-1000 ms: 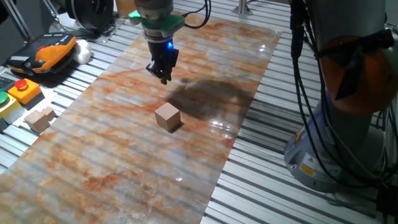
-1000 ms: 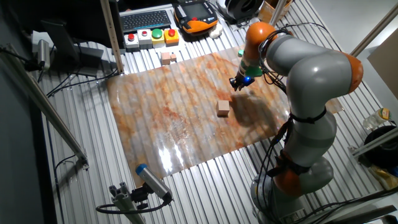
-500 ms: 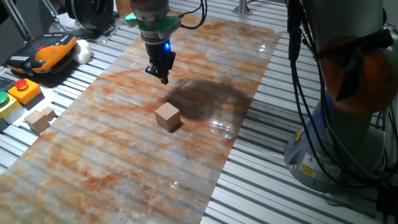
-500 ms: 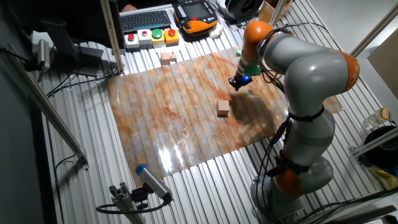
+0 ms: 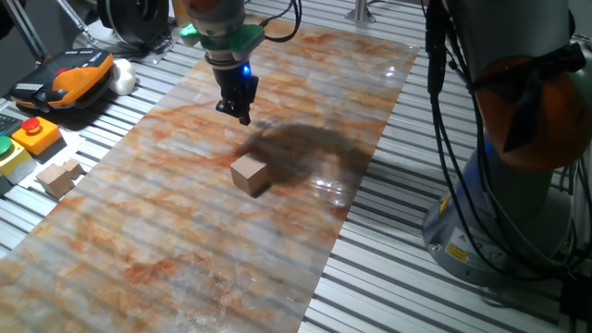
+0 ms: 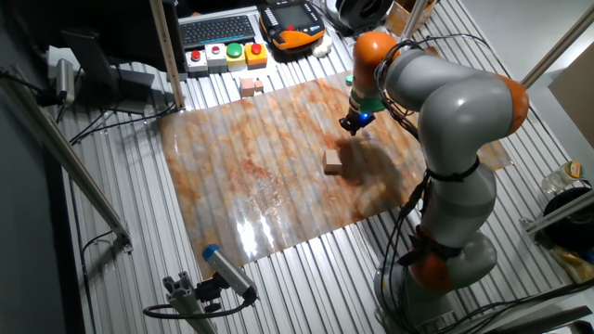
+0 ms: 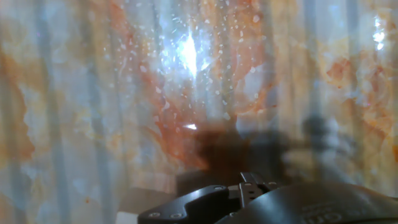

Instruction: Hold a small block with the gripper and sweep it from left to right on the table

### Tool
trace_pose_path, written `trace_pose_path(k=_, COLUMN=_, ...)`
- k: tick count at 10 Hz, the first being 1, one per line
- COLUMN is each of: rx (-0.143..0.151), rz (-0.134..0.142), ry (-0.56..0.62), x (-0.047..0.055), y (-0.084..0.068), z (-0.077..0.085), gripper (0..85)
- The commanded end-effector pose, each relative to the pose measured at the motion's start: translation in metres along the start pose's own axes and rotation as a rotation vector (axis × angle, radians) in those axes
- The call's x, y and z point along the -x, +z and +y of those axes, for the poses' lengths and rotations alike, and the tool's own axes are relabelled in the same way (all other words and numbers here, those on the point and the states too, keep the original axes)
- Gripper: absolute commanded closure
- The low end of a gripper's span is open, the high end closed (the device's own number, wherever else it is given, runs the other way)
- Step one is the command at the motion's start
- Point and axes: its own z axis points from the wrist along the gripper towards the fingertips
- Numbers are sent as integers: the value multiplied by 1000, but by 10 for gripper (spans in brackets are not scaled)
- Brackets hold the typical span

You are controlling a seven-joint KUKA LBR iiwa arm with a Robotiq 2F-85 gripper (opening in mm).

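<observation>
The table (image 5: 185,231) is a long glossy board marbled in orange, rust and grey, lying on ribbed silver metal slats (image 5: 407,277) that show past its edges. The grey robot arm (image 6: 464,139) reaches over the board from its base on the slats and throws a dark shadow (image 5: 305,148) on the marbled surface. Off the board's edge sit a pendant with an orange body (image 5: 69,74), a box with coloured push buttons (image 6: 227,54), and a pair of joined tan blocks (image 5: 57,176) resting on the slats. The gripper (image 5: 239,113) hangs above the board, fingers pointing down, a blue light glowing above them and a green ring higher up; its fingertips look drawn close together with nothing between them, though whether they fully meet cannot be told. The small block (image 5: 250,174) lies alone on the table, apart from the gripper and untouched, nearer the camera in one fixed view; in the other fixed view the small block (image 6: 333,162) sits below and slightly left of the gripper (image 6: 350,127). The hand view shows blurred marbled board (image 7: 93,93) with a bright glare spot and a shadow, and dark gripper parts along the bottom edge.
</observation>
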Motion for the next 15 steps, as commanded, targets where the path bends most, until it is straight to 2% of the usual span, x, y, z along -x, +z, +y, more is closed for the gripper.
trace_pose_path(k=1, rx=3, rz=5, ry=0, x=0, y=0, z=0, gripper=850)
trace_pose_path(k=2, rx=17, rz=20, ry=6, x=0, y=0, z=0, gripper=850)
trace_pose_path(k=4, rx=43, rz=11, ry=37, x=0, y=0, z=0, gripper=850)
trace_pose_path(k=7, rx=27, rz=-5, ry=47, x=0, y=0, z=0, gripper=850)
trace_pose_path(k=8, rx=39, rz=-9, ry=46, x=-2, y=-10, z=-6, gripper=850)
trace_pose_path(k=10, rx=54, rz=-19, ry=43, x=-8, y=-29, z=-23, gripper=850)
trace_pose_path(k=11, rx=49, rz=-27, ry=40, x=-12, y=-36, z=-29, gripper=850)
trace_pose_path(k=15, rx=52, rz=-40, ry=66, x=-34, y=-44, z=-24, gripper=850)
